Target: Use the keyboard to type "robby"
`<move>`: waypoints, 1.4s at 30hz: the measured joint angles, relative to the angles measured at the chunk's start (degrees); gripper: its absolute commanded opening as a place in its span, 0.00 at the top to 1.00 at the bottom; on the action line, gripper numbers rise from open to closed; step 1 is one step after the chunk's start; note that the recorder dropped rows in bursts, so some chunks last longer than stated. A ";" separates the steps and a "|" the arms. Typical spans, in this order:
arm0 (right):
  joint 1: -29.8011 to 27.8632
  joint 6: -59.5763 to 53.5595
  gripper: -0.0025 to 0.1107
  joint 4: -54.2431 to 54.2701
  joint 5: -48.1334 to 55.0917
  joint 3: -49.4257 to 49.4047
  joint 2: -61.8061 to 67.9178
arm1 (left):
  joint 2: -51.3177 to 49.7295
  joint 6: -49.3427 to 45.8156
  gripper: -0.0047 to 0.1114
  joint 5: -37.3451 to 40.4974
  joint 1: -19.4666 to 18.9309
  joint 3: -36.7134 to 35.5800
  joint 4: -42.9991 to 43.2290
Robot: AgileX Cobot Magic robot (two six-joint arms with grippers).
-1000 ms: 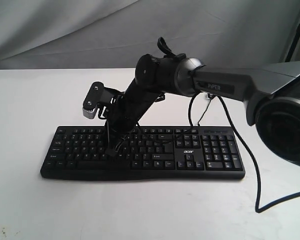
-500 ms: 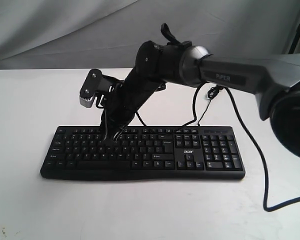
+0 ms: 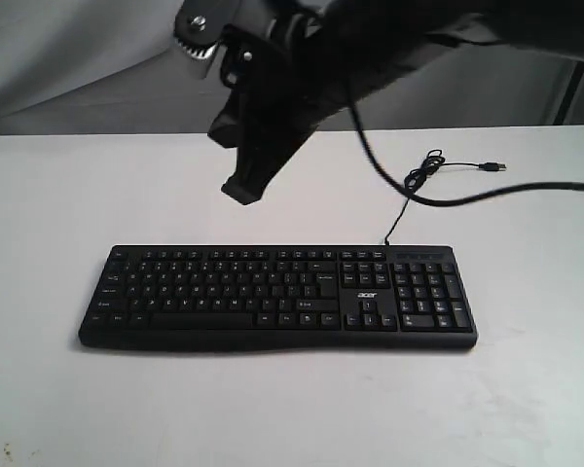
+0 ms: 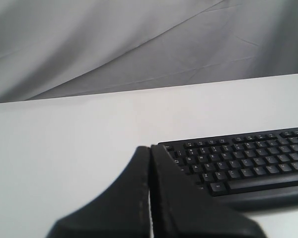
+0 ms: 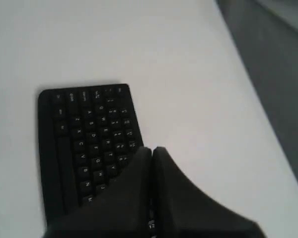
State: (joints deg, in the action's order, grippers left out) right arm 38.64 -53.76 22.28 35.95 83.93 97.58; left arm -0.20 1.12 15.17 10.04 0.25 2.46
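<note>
Evidently both wedge-shaped black end effectors (image 4: 150,152) (image 5: 152,153) have jaws pressed together near the matte keyboard (image 3: 273,292)

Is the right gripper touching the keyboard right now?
No, the exterior view shows the right gripper hanging in the air behind the keyboard, well clear of its keys.

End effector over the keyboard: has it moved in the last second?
Yes. The right end effector has lifted off the keyboard, now hanging clear above its keys.

Right claw (image 3: 241,190) hangs high, pointing down, pinched closed; left claw (image 4: 150,148) likewise pinched closed.
</note>
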 measured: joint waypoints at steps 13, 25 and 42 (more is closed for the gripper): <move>3.97 0.59 0.98 16.06 -48.65 -40.34 -44.26 | 0.00 0.00 0.96 0.00 0.00 0.00 0.00; 3.97 5.86 0.98 25.64 -50.70 -43.93 -57.46 | 0.00 0.00 0.96 0.00 0.00 0.00 0.00; -6.99 19.54 0.98 26.47 -47.74 -47.37 -76.79 | 0.00 0.00 0.96 0.00 0.00 0.00 0.00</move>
State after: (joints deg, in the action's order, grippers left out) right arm 31.66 -34.22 48.75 -11.79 36.56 20.79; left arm -0.20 1.12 15.17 10.04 0.25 2.46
